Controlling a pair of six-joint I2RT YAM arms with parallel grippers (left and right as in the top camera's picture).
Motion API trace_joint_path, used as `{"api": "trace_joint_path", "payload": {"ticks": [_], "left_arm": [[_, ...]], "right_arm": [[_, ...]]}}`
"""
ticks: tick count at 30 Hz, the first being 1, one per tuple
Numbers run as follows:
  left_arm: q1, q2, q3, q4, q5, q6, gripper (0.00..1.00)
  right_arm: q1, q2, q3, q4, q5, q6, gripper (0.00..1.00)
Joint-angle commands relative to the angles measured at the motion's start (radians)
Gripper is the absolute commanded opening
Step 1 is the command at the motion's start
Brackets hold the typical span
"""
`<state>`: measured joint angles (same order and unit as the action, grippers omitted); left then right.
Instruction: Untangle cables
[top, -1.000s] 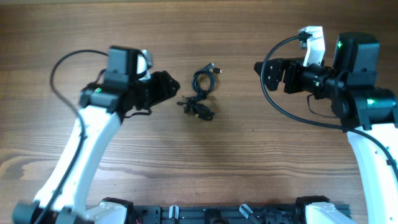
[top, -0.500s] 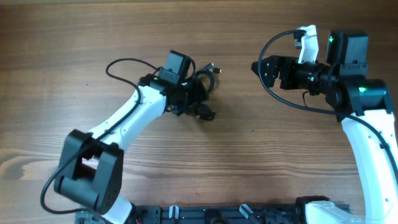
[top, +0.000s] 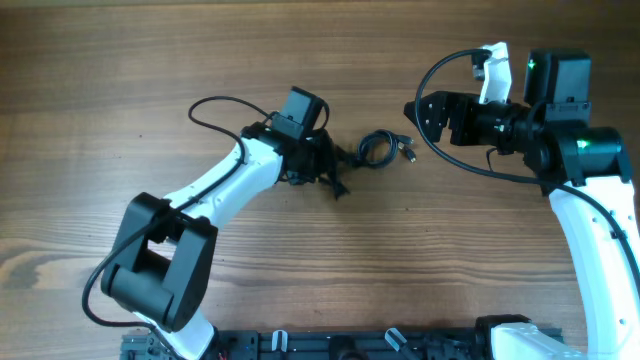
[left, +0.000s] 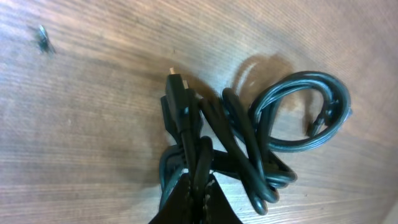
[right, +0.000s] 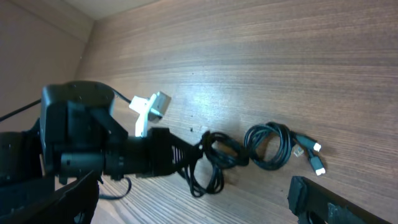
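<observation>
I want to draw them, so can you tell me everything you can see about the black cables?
The cables are thin, black, rubbery-looking cords with small silvery plug ends. One end is a tight knotted clump. The other end spreads into a round loop, with two plugs poking out toward the right arm's side. They are held just above the wooden table, near its middle. The left gripper is pinched shut on the knotted end. Nothing else touches them.

No text, label, brand, number or sign can be read anywhere in these views.
</observation>
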<state>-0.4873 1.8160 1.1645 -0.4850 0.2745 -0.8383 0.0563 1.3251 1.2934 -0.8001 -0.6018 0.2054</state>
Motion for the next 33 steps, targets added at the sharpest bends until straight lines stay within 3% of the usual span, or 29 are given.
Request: {"api": "trace_joint_path", "payload": {"ticks": [1,3,6,9,11,14,17,19,22,33], "left_arm": [[0.110,-0.051,0.005,0.061,0.236,0.132,0.04],[0.224,-0.077,0.005,0.103,0.504,0.181,0.04],[0.339,-0.077,0.005,0.119,0.752,0.180,0.04],[0.380,-0.077,0.005,0.128,0.864,0.180,0.04],[0.389,-0.077,0.005,0.128,0.922,0.177,0.04],[0.389,-0.077,0.005,0.127,0.940,0.176,0.04],[0.389,-0.077,0.005,0.127,0.917,0.159,0.04],[0.389,-0.077,0.005,0.131,0.874,0.054,0.04],[0.389,-0.077,0.005,0.138,0.869,-0.072,0.04],[0.388,-0.077,0.005,0.138,0.817,-0.098,0.04]], "right_arm": [[0.013,0.011,0.021,0.000,-0.010,0.003,1.00],[0.061,0.011,0.021,0.006,-0.010,-0.001,1.00],[0.151,0.019,0.021,0.039,-0.010,0.005,1.00],[0.224,0.055,0.021,0.080,-0.010,0.008,0.99],[0.256,0.094,0.021,0.089,-0.011,0.008,0.92],[0.309,0.154,0.021,0.128,-0.053,0.007,0.77],[0.349,0.175,0.021,0.174,-0.050,0.027,0.54],[0.362,0.175,0.021,0.212,-0.046,0.043,0.50],[0.375,0.199,0.021,0.237,0.008,0.115,0.35],[0.475,0.333,0.021,0.292,0.027,0.192,0.34]]}}
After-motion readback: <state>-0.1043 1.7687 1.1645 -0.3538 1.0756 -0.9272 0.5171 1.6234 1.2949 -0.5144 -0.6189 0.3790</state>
